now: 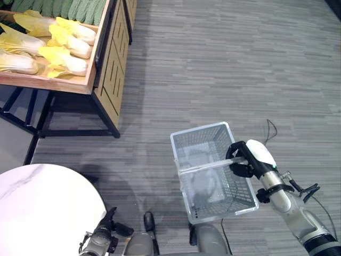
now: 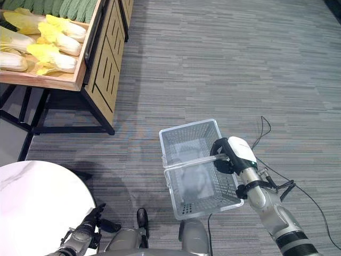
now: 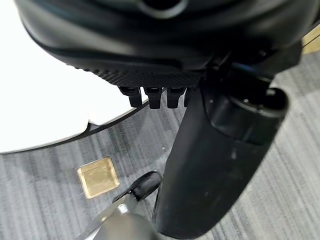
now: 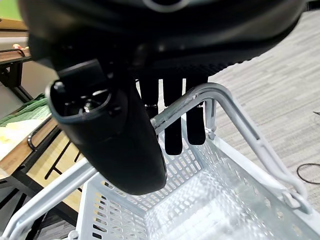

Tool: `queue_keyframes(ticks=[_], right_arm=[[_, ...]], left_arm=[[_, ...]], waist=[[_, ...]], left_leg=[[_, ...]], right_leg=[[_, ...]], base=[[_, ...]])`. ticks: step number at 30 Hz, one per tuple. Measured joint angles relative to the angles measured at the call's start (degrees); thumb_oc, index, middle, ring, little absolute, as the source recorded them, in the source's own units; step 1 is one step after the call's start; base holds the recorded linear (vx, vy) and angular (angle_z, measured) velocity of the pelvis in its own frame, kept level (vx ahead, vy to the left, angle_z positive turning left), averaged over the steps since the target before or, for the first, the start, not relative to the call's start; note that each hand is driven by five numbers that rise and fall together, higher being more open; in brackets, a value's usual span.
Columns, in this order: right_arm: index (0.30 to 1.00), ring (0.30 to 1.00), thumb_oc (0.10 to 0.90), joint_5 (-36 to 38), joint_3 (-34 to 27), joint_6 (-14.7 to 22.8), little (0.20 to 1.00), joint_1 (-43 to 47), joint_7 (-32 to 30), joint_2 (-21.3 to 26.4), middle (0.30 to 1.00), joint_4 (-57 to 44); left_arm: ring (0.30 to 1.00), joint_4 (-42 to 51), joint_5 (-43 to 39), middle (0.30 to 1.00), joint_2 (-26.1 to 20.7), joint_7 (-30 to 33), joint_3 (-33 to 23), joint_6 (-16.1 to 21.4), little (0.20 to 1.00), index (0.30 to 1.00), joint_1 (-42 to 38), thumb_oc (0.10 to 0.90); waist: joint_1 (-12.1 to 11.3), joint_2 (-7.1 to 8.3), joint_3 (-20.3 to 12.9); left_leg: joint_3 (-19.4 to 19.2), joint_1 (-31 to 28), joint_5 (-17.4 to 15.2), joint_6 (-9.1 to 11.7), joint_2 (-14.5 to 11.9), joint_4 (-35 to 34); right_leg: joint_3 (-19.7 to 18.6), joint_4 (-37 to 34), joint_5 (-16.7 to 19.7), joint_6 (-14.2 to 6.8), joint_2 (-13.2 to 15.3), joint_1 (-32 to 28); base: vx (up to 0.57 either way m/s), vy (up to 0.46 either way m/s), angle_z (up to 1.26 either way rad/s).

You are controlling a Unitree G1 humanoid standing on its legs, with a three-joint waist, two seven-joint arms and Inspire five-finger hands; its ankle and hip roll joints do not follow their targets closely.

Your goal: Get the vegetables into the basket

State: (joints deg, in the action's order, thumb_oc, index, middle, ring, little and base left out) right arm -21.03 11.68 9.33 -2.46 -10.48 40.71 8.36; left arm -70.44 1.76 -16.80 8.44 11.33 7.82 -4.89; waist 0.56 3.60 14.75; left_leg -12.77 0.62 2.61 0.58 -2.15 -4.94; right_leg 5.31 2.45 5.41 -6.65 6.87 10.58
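Observation:
A white mesh basket (image 1: 200, 131) hangs well above the floor, its mesh bottom bare. My right hand (image 1: 248, 158) comes in from the lower right and is shut on the basket's handle (image 4: 226, 107), fingers (image 4: 173, 131) curled over the bar. Pale yellow-leaved cabbages (image 1: 65, 47) lie in a wooden crate at the far left, with dark green vegetables (image 1: 69, 7) behind them. My left hand (image 1: 105, 236) hangs low beside the round table, fingers relaxed and holding nothing.
The crate sits on a wooden stand (image 1: 113, 63) with black metal legs. A white round marble table (image 1: 42, 205) fills the lower left. Grey plank floor lies between stand and basket. A small brass square (image 3: 98, 176) is set in the floor.

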Motion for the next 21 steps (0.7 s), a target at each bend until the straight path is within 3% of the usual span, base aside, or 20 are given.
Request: queue_keyframes(ticks=[4, 9, 13, 16, 17, 20, 21], right_arm=[[0.3, 0.3, 0.4, -0.5, -0.08, -0.3, 0.3, -0.35, -0.02, 0.05, 0.3, 0.22], [0.3, 0.3, 0.4, -0.48, -1.07, -0.17, 0.3, -0.43, 0.08, 0.84, 0.3, 0.07], [0.3, 0.3, 0.4, -0.49, -1.63, -0.16, 0.3, -0.49, 0.06, 2.52, 0.3, 0.01], [0.3, 0.3, 0.4, -0.48, -2.76, -0.34, 0.3, -0.97, -0.04, 3.74, 0.3, 0.07], [0.3, 0.3, 0.4, -0.48, -2.85, -0.56, 0.3, -1.05, -0.15, 4.07, 0.3, 0.1], [0.3, 0.3, 0.4, -0.55, -2.87, -1.22, 0.3, -1.04, -0.86, 4.15, 0.3, 0.28], [0.3, 0.3, 0.4, -0.53, -2.79, -1.25, 0.3, -1.2, -0.87, 3.93, 0.3, 0.55]], left_arm=[[1.0, 0.37, 0.04, 1.0, 0.91, -0.02, -0.76, 0.1, 1.0, 1.0, 0.46, 0.9], [1.0, 0.37, -0.07, 1.0, 1.62, 0.0, -1.05, 0.2, 1.0, 1.0, -0.15, 0.9], [1.0, 0.9, -2.21, 1.0, 2.56, 0.08, -2.4, 0.16, 1.0, 1.0, -0.32, 0.9], [1.0, 1.14, -3.0, 1.0, 3.41, 0.33, -2.5, 0.27, 1.0, 1.0, -0.68, 0.9], [1.0, 1.21, -3.03, 1.0, 3.54, 0.45, -2.58, 0.58, 1.0, 1.0, -0.87, 0.9], [1.0, 1.28, -3.74, 1.0, 3.97, 0.51, -2.74, 0.94, 1.0, 1.0, -1.67, 0.9], [1.0, 1.32, -4.13, 1.0, 4.11, 0.52, -2.94, 1.03, 1.0, 1.0, -1.88, 0.9]], waist=[[1.07, -1.01, 0.27], [0.43, -2.07, 0.61], [-0.63, -3.0, 0.76], [-0.56, -3.47, 0.77], [-0.87, -3.21, 1.02], [-2.05, -3.42, 1.71], [-2.78, -2.86, 2.13]], left_leg=[[2.06, -0.69, 0.23, 1.06, -1.88, 0.32], [5.04, 2.7, -0.88, 4.29, -4.77, 8.07], [7.91, 5.17, 1.22, 7.12, -5.16, 12.46], [8.42, 7.97, 2.4, 7.24, -5.14, 14.71], [8.47, 8.85, 1.91, 7.49, -5.01, 15.22], [8.79, 9.92, 1.38, 7.77, -4.1, 9.84], [8.91, 10.36, 1.99, 8.15, -3.99, 6.8]], right_leg=[[2.03, 1.38, -2.2, 1.62, -1.56, -1.21], [4.43, 0.51, -4.04, 4.01, -3.67, -3.23], [5.18, 0.18, -4.35, 5.46, -4.06, -3.77], [5.97, -1.39, -3.44, 7.11, -4.07, -4.08], [5.79, -2.56, -3.59, 8.76, -3.84, -4.61], [4.56, -5.24, -2.89, 9.43, -3.76, -6.25], [4.16, -6.31, -2.63, 9.42, -3.9, -7.16]], base=[[0.2, -0.244, 0.25], [0.16, -0.248, 0.18], [0.13, -0.131, 0.08], [0.17, -0.027, 0.16], [0.22, 0.013, 0.09], [0.24, 0.025, 0.0], [0.27, 0.053, -0.13]])
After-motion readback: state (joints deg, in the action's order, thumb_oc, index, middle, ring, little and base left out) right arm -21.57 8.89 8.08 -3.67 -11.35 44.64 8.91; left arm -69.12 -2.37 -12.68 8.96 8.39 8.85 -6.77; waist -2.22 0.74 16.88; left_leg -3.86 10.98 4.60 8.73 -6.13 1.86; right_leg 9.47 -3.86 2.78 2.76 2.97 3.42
